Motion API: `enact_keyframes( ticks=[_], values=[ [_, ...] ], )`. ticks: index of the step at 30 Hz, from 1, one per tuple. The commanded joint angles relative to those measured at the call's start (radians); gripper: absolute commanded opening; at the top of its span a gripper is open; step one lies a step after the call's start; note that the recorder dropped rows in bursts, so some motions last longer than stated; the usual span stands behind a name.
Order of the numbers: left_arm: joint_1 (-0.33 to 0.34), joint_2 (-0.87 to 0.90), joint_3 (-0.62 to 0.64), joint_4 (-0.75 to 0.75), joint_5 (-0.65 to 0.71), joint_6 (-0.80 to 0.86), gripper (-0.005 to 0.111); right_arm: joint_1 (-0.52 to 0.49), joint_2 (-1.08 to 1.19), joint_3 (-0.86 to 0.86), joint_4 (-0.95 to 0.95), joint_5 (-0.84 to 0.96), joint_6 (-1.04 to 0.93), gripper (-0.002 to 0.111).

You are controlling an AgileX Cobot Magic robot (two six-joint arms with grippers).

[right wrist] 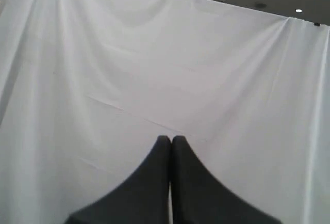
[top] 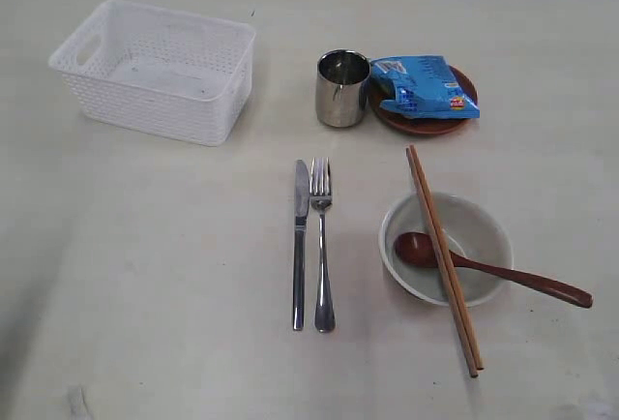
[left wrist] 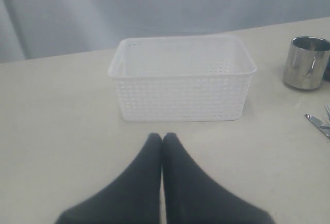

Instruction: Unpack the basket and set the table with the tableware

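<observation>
1. Basket [top: 155,115] sits at about 10 o'clock on the tabletop [top: 145,275]. You can see its floor, and nothing is in it.
2. Look near the middle, a bit toward 6 o'clock. The knife [top: 300,246] and the fork [top: 322,246] lie side by side, with their tips pointing to 12 o'clock.
3. Look at about 4 o'clock for the bowl [top: 479,231]. The spoon [top: 418,249] rests in it, with its handle sticking out toward 4 o'clock. The chopsticks [top: 445,260] lie across the bowl, running from 12 toward 6 o'clock.
4. The cup [top: 341,91] stands at about 12 o'clock. The plate [top: 426,128] is just beside it, toward 1 o'clock, and a blue snack packet [top: 423,86] lies on the plate.
5. Your left gripper [left wrist: 162,137] is pinched tight and holds nothing. It faces the long side of the basket and is apart from it.
6. Your right gripper [right wrist: 170,139] is pinched tight too and holds nothing. It points at a white curtain [right wrist: 154,53], away from the tabletop.
7. I think the table is set, so your job now is a last look. Count the seven things and check the basket once more.
8. Keep both arms back and move slowly. The chopsticks only balance on the bowl, so a small bump could make them roll off.
</observation>
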Motion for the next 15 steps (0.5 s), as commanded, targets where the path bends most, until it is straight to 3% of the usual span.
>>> enact_keyframes(
  ticks=[1, 6, 11, 15],
  values=[
    [-0.006, -0.003, 0.002, 0.001, 0.001, 0.000, 0.000, -0.023, -0.005, 0.163, -0.021, -0.069, -0.005, 0.000],
    [-0.006, -0.003, 0.002, 0.001, 0.001, 0.000, 0.000, -0.041, -0.005, 0.369, -0.044, -0.069, -0.012, 0.000],
    [-0.006, -0.003, 0.002, 0.001, 0.001, 0.000, 0.000, -0.128, -0.005, 0.383, -0.042, -0.014, -0.012, 0.000],
    [-0.006, -0.003, 0.002, 0.001, 0.001, 0.000, 0.000, -0.133, -0.005, 0.383, -0.042, 0.036, 0.015, 0.000]
  ],
)
